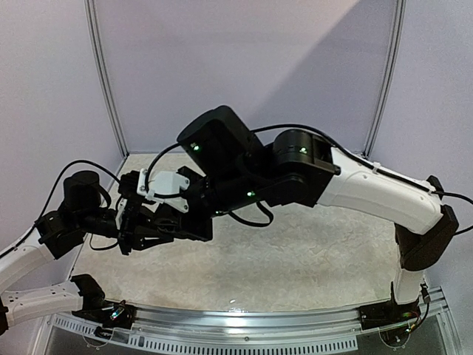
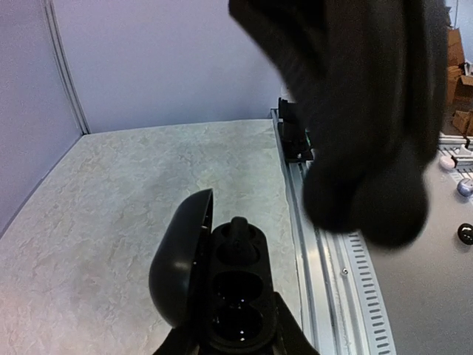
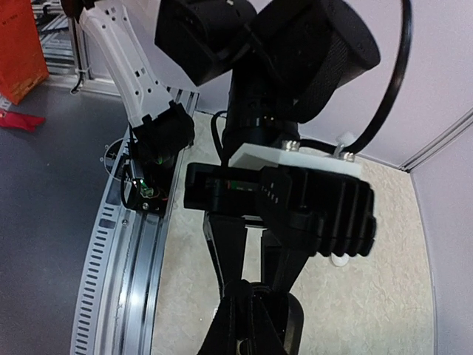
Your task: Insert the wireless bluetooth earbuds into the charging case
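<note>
1 case (image 2: 185, 259) clamped in left pincer (image 2: 236, 336) | right pincer (image 3: 244, 318) closed | beige table (image 2: 133, 185), lilac walls (image 2: 162, 59)

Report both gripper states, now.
Left gripper: closed on the black charging case.
Right gripper: closed; whether it holds anything cannot be told.

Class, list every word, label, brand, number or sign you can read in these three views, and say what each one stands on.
No text can be read in any view.
The open black charging case shows no lettering.
The orange box and the cardboard boxes beyond the table are too small and blurred to show any print.
</note>
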